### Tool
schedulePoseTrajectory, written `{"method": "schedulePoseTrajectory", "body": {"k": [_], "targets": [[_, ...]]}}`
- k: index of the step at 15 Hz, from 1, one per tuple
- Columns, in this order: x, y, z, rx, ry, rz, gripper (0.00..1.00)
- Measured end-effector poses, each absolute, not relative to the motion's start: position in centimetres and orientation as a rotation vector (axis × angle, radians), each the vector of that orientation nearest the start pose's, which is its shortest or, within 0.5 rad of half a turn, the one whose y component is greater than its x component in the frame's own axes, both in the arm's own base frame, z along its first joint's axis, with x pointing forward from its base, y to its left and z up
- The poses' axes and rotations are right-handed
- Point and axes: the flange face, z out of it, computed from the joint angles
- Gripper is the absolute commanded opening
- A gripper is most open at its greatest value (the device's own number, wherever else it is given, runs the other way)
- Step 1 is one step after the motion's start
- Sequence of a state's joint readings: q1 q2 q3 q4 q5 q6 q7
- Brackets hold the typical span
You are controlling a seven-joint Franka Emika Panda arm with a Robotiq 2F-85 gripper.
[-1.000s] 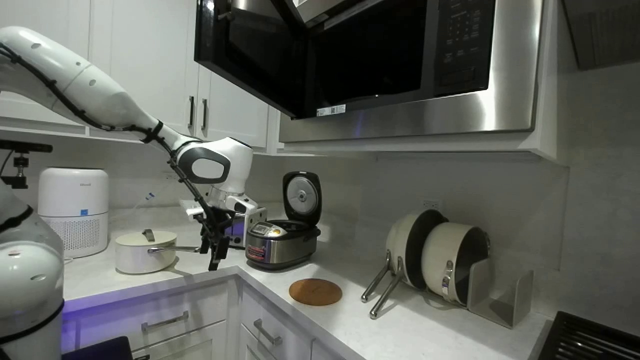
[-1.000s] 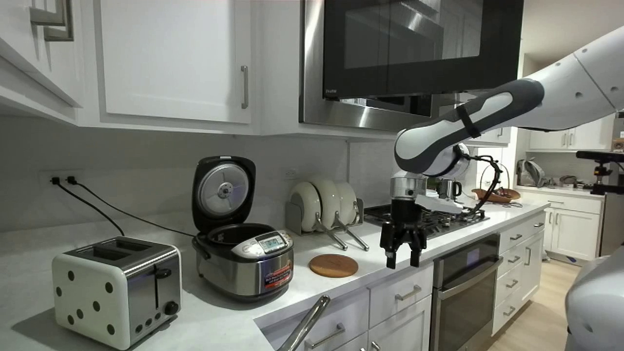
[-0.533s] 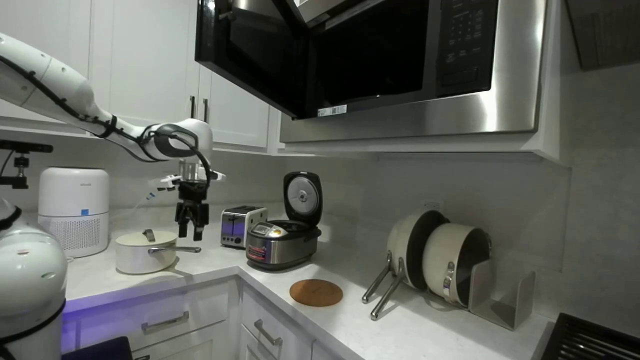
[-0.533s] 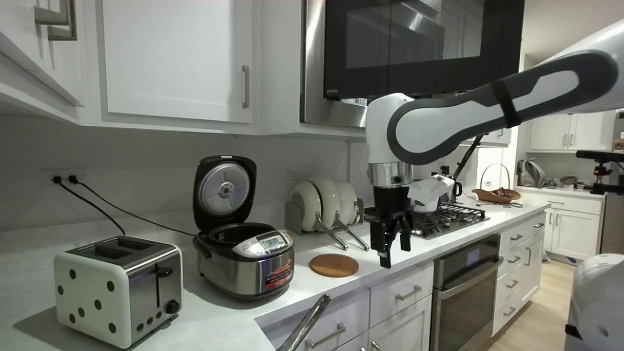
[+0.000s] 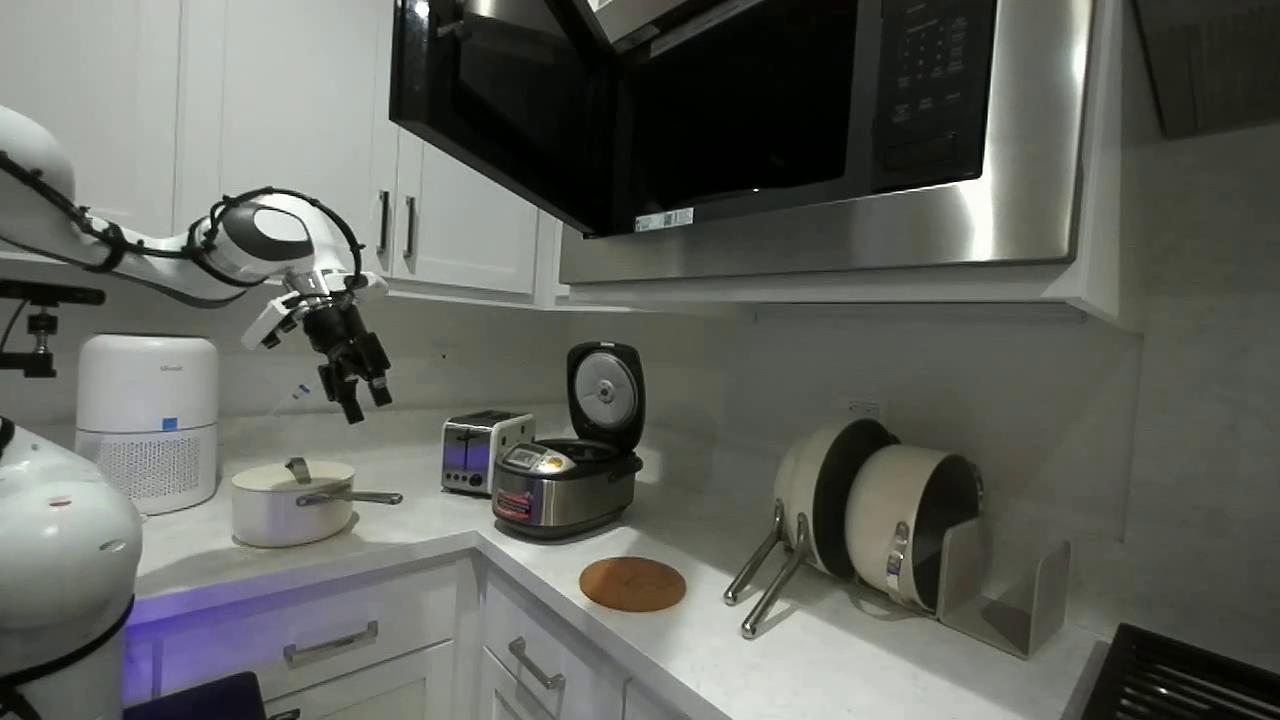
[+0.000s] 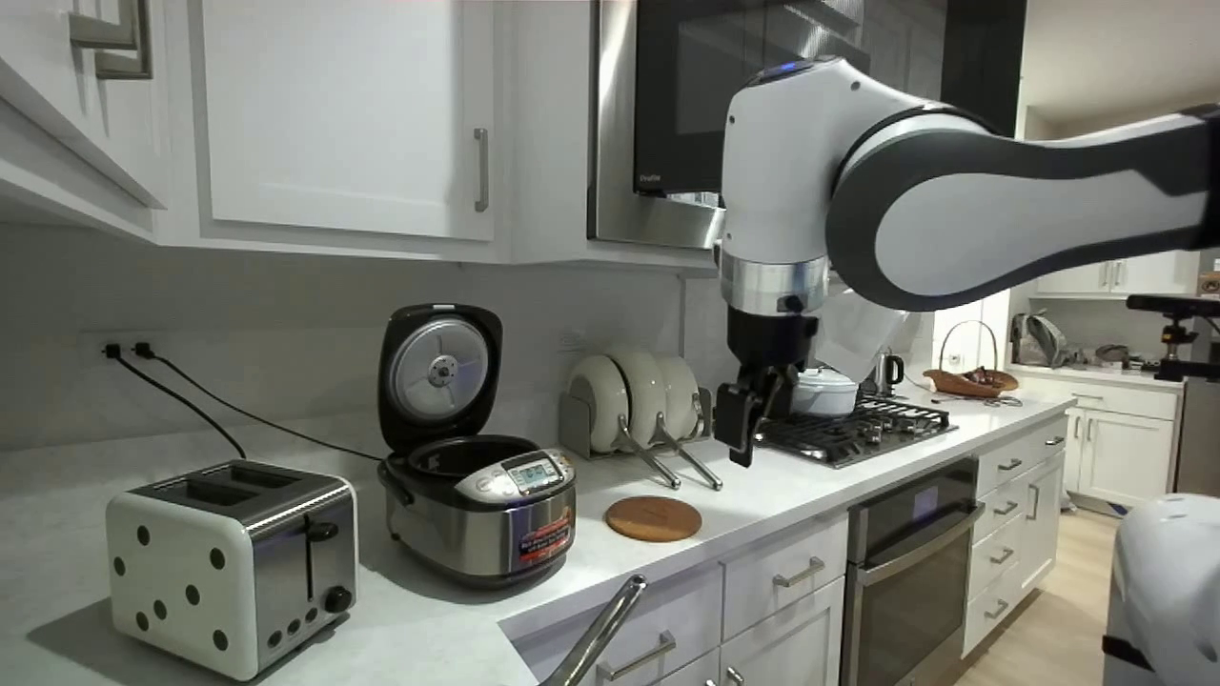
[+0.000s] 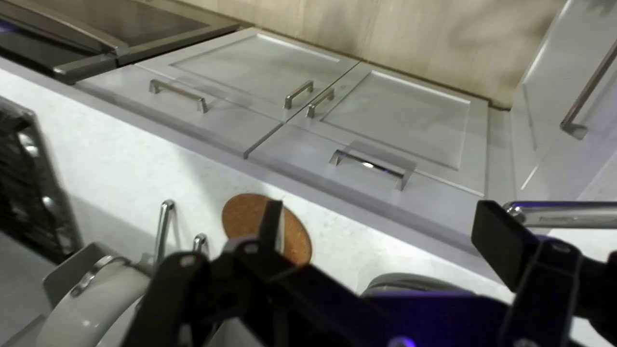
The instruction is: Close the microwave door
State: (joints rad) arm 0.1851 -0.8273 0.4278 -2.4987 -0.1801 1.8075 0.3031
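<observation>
The microwave door (image 5: 500,110) is a glossy black panel standing swung open at the upper left of the microwave (image 5: 820,235), whose dark inside shows. In an exterior view the door's outer face (image 6: 686,105) is partly covered by the arm, with the steel microwave frame (image 6: 615,205) behind it. My gripper (image 5: 368,408) is below and left of the door, well apart from it, tilted downward above the counter. In the wrist view the gripper (image 7: 381,217) has its two fingers wide apart with nothing between them. The door and microwave are out of the wrist view.
A white pot (image 5: 290,508) with a lid stands below the gripper. A toaster (image 5: 485,452), an open rice cooker (image 5: 565,490), a brown round mat (image 5: 632,584) and racked pans (image 5: 905,520) stand along the counter. White cabinets (image 5: 290,130) hang behind the arm.
In the exterior views my arm has drawn back and the gripper has risen, moving left over the pot and tilting. The microwave door has not moved.
</observation>
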Motion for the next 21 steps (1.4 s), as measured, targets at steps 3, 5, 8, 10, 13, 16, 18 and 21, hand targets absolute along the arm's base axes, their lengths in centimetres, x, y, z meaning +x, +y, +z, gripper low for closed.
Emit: {"method": "schedulePoseTrajectory", "body": {"k": [3,5,8,10,13,16,18,21], "targets": [[25.1,20.1,55.8,-3.546,-0.36,-0.736,1.0],[24.5,20.0,57.1,-3.56,-0.32,-0.913,1.0],[24.1,19.7,59.0,-3.568,-0.254,-1.173,1.0],[24.0,19.2,60.2,-3.571,-0.198,-1.344,1.0],[24.2,18.2,61.6,-3.568,-0.071,-1.591,1.0],[24.6,17.0,62.7,-3.546,0.139,-1.807,1.0],[24.7,16.2,63.6,-3.506,0.287,-1.959,1.0],[24.4,15.5,65.1,-3.394,0.487,-2.21,1.0]]}}
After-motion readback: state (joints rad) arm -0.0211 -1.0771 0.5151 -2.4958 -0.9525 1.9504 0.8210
